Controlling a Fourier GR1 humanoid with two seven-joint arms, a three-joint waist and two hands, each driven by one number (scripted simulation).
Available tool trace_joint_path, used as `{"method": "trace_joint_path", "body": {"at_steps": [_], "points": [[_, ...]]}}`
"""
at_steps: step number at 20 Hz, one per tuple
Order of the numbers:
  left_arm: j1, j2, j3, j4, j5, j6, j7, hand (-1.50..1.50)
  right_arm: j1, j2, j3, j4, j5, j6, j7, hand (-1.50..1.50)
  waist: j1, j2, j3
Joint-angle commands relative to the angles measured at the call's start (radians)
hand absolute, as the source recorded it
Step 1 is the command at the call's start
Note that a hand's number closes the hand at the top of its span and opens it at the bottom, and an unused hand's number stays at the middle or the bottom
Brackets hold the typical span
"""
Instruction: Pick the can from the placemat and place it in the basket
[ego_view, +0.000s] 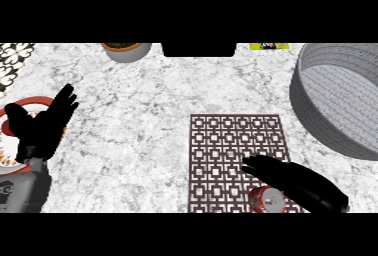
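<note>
From the head view, the can (267, 199) stands near the bottom right corner of the patterned mat (235, 162), and the right hand (295, 182) lies over its upper right side with fingers stretched out toward the mat's middle, not curled round it. The left hand (44, 125) rests open at the left edge, fingers up, over a red-rimmed plate (29, 101). The grey basket (336, 100) sits at the right, well apart from the can, and a pot (127, 51) shows at the top edge.
</note>
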Motion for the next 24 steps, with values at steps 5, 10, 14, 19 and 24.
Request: {"method": "trace_joint_path", "body": {"at_steps": [5,10,14,19,24], "points": [[-0.009,-0.008,0.011,-0.028,0.002,-0.023,0.024,0.00,-0.062,-0.001,0.103,0.126,0.183,-0.131,-0.066,1.50,0.008,0.001,0.000],[0.003,-0.033,0.005,-0.041,-0.045,0.007,0.038,0.00,0.014,0.004,0.107,0.111,0.204,-0.177,-0.114,1.50,0.001,0.000,0.000],[-0.015,-0.036,0.023,0.034,-0.050,-0.016,-0.024,0.00,-0.014,0.031,0.115,0.127,0.230,-0.160,-0.097,1.50,0.000,0.000,0.000],[-0.004,-0.018,0.026,-0.010,-0.030,-0.018,-0.004,0.00,-0.113,0.325,-0.210,0.220,0.213,-0.280,0.470,1.50,-0.013,0.020,-0.002],[-0.020,-0.020,0.021,-0.016,-0.021,-0.029,0.000,0.00,-0.227,0.332,-0.328,0.260,0.204,-0.413,0.770,1.50,0.037,0.033,0.000]]}}
